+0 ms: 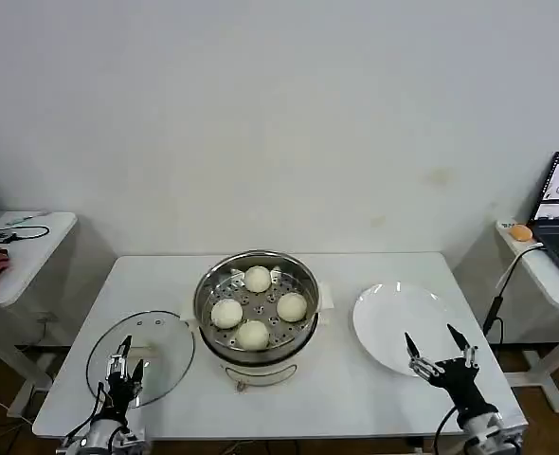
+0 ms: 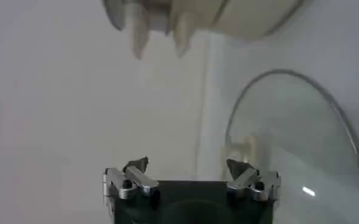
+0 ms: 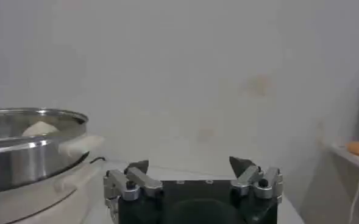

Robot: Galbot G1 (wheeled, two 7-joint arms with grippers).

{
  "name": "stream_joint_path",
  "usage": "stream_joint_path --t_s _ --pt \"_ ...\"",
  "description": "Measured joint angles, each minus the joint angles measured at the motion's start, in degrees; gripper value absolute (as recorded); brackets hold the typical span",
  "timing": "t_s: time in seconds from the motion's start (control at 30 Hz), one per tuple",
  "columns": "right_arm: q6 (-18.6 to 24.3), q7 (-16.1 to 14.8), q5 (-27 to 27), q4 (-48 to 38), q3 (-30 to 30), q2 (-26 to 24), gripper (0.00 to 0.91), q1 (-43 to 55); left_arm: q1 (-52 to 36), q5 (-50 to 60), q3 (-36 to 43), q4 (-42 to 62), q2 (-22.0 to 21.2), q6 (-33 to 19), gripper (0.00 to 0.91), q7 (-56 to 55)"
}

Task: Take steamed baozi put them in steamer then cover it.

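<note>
All four steamed baozi (image 1: 258,307) already sit on the perforated tray inside the steamer (image 1: 207,318), which stands in the middle of the table (image 1: 355,389); so what remains, in my judgement, is only the covering. The cover (image 1: 161,346), a glass lid, lies flat on the table to the left of the steamer, near it but not touching as far as you can see; your left tool (image 1: 125,368) hangs over its near part with the fingers spread, holding nothing. The right tool (image 1: 439,353) is also released and empty, at the near edge of the white plate (image 1: 384,318), well away from the work.

Be careful with the lid; glass is smooth and its handle (image 1: 143,352) is small, so a grasp that is off-centre may let it tilt or slip. If you carry it too low, its metal rim may strike the steamer wall and push the pot on its base; if you set it down crooked, it may rest on a bun and not close.
</note>
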Motion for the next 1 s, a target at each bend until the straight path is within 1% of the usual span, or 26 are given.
stream_joint_path --t_s 0.43,1.0 --pt "0.24 -0.03 -0.64 -0.29 0.19 0.74 0.907 -0.35 -2.66 0.4 0.13 2.63 1.6 -0.2 0.907 0.64" --pt "0.87 -0.03 -1.49 -0.78 -0.29 1.55 0.907 -0.79 -6.56 -0.11 -0.18 4.49 1.71 0.53 0.907 1.86"
